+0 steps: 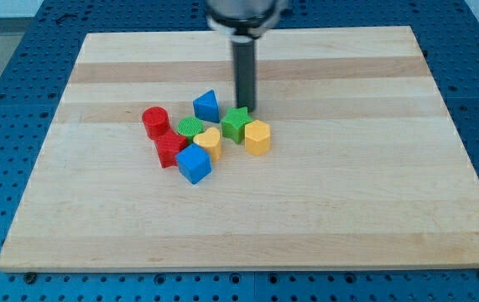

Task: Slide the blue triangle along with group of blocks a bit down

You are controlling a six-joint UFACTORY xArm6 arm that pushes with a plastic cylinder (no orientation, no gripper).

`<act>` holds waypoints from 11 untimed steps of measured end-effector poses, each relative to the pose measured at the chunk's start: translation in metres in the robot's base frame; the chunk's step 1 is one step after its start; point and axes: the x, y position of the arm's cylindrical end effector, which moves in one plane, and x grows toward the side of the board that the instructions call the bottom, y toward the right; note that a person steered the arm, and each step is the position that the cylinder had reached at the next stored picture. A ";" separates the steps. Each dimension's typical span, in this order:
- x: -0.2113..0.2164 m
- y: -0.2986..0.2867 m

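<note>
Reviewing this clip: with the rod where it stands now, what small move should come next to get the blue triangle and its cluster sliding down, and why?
Probably shift my tip a little toward the view's left and top, to get above the blue triangle. Right now it sits to the triangle's right, just above the green star; pushing down from here would likely drive only the star and the yellow block, missing the triangle.

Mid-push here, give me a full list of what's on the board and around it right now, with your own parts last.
Blue triangle block: one, top of cluster.
Red cylinder block: one, cluster's left.
Green round block: one, below triangle.
Green star block: one, right of triangle.
Yellow hexagonal block: one, cluster's right.
Yellow heart block: one, centre.
Red star-like block: one, lower left.
Blue cube block: one, bottom.
Wooden board: one, pale.
Blue perforated table: surrounds board.
My tip: dark rod, just above green star.
</note>
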 end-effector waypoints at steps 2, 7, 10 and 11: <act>-0.064 -0.023; -0.007 -0.070; 0.008 -0.083; 0.008 -0.081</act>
